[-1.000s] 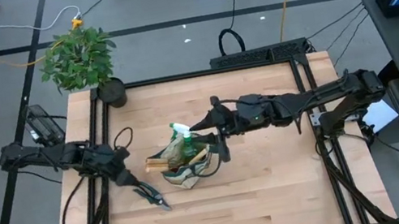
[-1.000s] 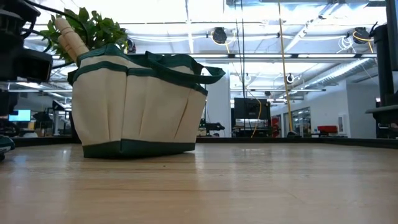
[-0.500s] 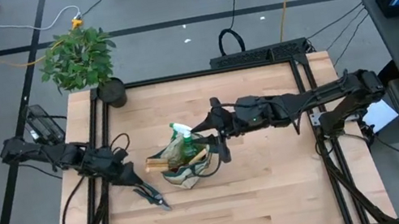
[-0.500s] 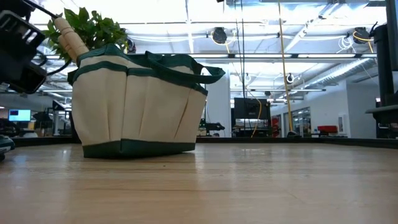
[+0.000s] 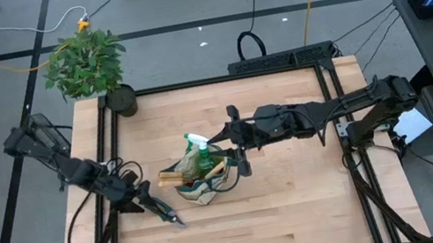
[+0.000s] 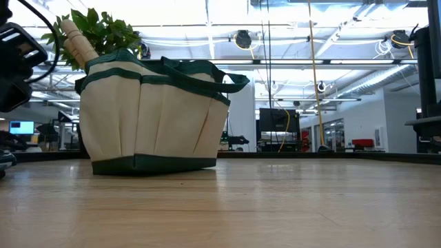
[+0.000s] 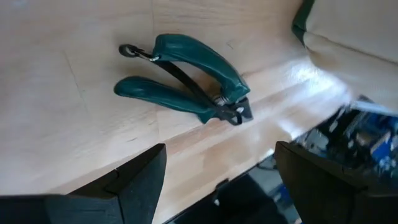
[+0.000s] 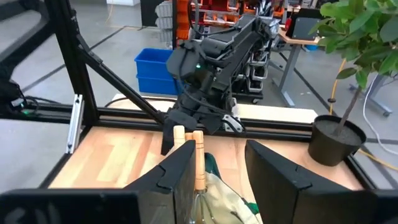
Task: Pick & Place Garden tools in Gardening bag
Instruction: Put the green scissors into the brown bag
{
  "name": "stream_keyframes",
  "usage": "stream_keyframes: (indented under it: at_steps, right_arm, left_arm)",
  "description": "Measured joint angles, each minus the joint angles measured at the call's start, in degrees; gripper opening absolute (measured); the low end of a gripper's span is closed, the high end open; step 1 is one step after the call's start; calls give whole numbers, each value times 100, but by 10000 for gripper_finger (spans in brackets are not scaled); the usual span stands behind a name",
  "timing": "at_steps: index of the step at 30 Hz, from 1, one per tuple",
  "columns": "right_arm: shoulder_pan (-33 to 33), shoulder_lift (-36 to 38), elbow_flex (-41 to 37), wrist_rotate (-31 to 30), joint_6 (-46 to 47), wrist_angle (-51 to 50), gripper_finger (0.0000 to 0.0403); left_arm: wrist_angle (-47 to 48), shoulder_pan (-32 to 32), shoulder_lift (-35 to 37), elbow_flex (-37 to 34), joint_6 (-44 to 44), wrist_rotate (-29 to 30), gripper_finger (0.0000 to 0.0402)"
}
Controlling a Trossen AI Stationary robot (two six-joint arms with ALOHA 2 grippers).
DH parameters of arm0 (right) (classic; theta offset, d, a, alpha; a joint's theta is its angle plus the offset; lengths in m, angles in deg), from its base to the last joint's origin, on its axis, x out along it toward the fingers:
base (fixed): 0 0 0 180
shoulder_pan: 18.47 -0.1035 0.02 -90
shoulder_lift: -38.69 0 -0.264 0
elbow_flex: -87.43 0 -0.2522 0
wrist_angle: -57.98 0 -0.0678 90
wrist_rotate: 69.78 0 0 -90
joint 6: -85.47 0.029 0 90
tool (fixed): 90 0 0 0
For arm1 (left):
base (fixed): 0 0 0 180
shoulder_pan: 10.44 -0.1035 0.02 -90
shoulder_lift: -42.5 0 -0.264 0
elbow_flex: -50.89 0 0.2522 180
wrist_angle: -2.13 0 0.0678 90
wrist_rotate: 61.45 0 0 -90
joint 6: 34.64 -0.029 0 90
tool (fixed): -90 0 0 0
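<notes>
The beige gardening bag (image 5: 200, 181) with green trim stands on the table's middle; it also shows in the low view (image 6: 151, 114). A green spray bottle (image 5: 197, 148) and wooden tool handles (image 5: 175, 178) stick out of it. Pruning shears (image 7: 186, 78) with dark green handles lie flat on the wood just left of the bag (image 5: 166, 212). My left gripper (image 7: 221, 177) is open and hovers just above and to the left of the shears (image 5: 143, 201). My right gripper (image 8: 221, 165) is open and empty, high above the bag's right side (image 5: 232, 144), pointing toward the table's left.
A potted green plant (image 5: 86, 59) in a black pot (image 5: 122, 101) stands at the table's far left corner. Bare wood lies near and right of the bag. The black frame rail (image 5: 105, 150) runs along the table's left edge.
My left gripper has gone toward the table's near edge, toward the shears, and has tipped downward as its arm rose behind it. The shears and the bag lie where they were.
</notes>
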Motion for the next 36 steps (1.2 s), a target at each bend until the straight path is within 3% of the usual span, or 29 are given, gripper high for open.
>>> stream_keyframes:
  at_steps: [10,19,36]
  right_arm:
    - [2,0,-1,-1,-500,-2,130]
    - [4,0,-1,0,-683,-4,130]
    - [4,0,-2,-1,-662,-42,130]
  left_arm:
    - [-113,929,-1694,588,1407,708,308]
    - [-111,1348,-2726,601,2732,1654,308]
    - [-403,1523,-3014,726,3117,1812,308]
